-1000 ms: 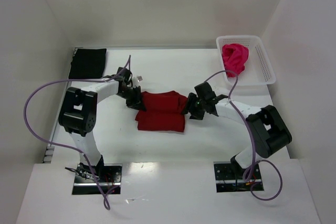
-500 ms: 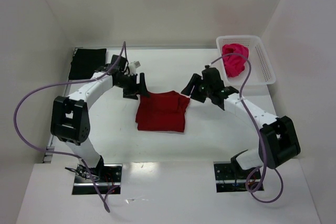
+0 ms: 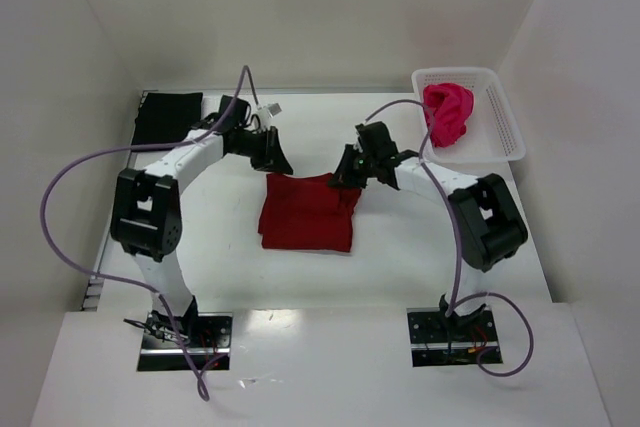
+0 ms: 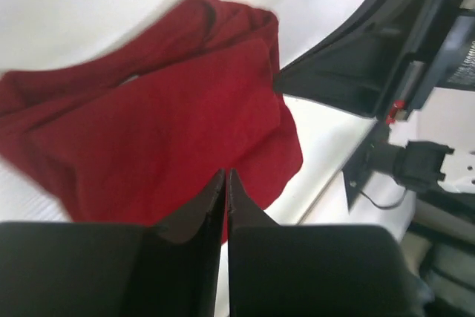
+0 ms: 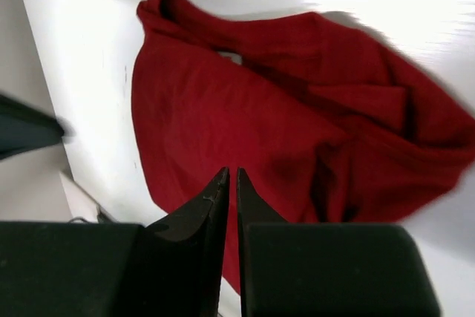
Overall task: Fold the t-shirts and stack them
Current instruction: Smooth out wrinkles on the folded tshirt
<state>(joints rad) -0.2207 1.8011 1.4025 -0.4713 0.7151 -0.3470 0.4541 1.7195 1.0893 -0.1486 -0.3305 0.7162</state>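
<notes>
Two end effectors hang at the far edge of the dark crimson t-shirt (image 3: 305, 217), which lies in the middle of the bench (image 3: 430, 247) as a rough folded rectangle, a little wider across than it is deep. From both, the cloth runs back toward the arm bases. The right end effector (image 3: 338, 181) is over the bunched far-right corner and looks the nearer. The left end effector (image 3: 284, 167) is just beside the far-left corner. Each wrist view shows the fingers (image 4: 211, 206) pressed together with nothing between them. The shirt is soft matte knit, flat on its near half and ridged with loose folds along the far edge, on a smooth white surface. A black t-shirt (image 3: 166, 119) lies flat at the far left. A magenta-pink t-shirt (image 3: 447, 113) is heaped in the white lattice basket (image 3: 503, 127) at the far right. The stacking probably goes leftward.
</notes>
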